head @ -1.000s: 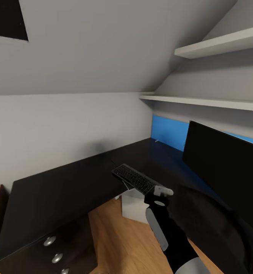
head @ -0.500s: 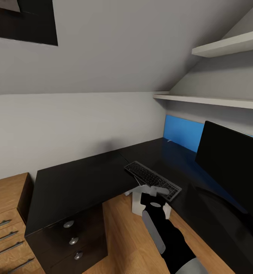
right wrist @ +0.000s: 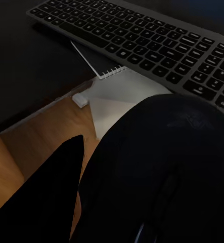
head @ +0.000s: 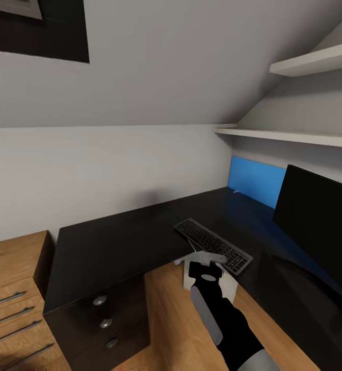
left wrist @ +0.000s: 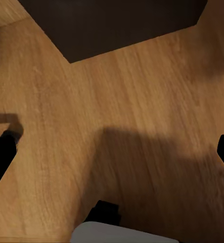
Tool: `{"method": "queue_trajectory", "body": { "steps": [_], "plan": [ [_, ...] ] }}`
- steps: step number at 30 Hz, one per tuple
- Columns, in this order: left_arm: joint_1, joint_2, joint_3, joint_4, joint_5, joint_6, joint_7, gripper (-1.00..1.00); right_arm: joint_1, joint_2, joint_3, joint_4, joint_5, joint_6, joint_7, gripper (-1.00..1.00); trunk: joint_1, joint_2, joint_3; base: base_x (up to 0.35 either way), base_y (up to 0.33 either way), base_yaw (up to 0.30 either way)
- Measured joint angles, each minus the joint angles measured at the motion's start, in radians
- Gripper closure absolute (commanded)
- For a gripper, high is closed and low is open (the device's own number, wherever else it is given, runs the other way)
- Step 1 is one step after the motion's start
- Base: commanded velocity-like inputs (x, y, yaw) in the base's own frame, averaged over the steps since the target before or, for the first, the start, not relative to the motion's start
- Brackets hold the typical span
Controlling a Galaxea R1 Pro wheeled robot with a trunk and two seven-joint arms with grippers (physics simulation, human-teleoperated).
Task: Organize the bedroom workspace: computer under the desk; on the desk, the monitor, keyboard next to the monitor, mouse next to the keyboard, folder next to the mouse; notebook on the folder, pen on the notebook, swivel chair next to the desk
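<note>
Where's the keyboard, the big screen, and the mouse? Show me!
keyboard [head: 214, 246]: head view, middle of the keys.
monitor [head: 315, 226]: head view, centre of the dark screen.
mouse [right wrist: 162, 172]: right wrist view, its rounded black back.

Sloped grey ceiling, white shelves [head: 289, 137], wood floor [head: 166, 314] — wooden drawers [head: 11, 304]

Keyboard [head: 213, 246] on desk [head: 114, 242] beside monitor [head: 318, 228]

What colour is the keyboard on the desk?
The keyboard is black with a grey frame and small white marks on its keys, clearest in the right wrist view.
</note>
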Motion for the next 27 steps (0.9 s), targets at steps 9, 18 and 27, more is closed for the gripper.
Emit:
{"method": "queue_trajectory", "body": {
  "steps": [9, 18, 27],
  "plan": [
    [0.0, 0.002, 0.002, 0.0, 0.002, -0.001, 0.001, -1.0, 0.006, 0.0, 0.017, 0.002, 0.0, 0.001, 0.005, 1.0, 0.0, 0.0, 0.0, 0.0, 0.0, 0.267],
    [0.0, 0.111, 0.065, -0.003, 0.089, 0.005, -0.111, -1.0, 0.009, 0.0, 0.064, 0.002, -0.001, 0.002, 0.007, 1.0, 0.0, 0.0, 0.0, 0.0, 0.0, 0.274],
    [-0.001, 0.123, 0.082, -0.005, 0.113, 0.0, -0.208, -1.0, 0.009, 0.0, 0.068, 0.002, -0.003, 0.002, 0.007, 1.0, 0.0, 0.0, -0.002, 0.0, 0.0, 0.263]
  ]
}}
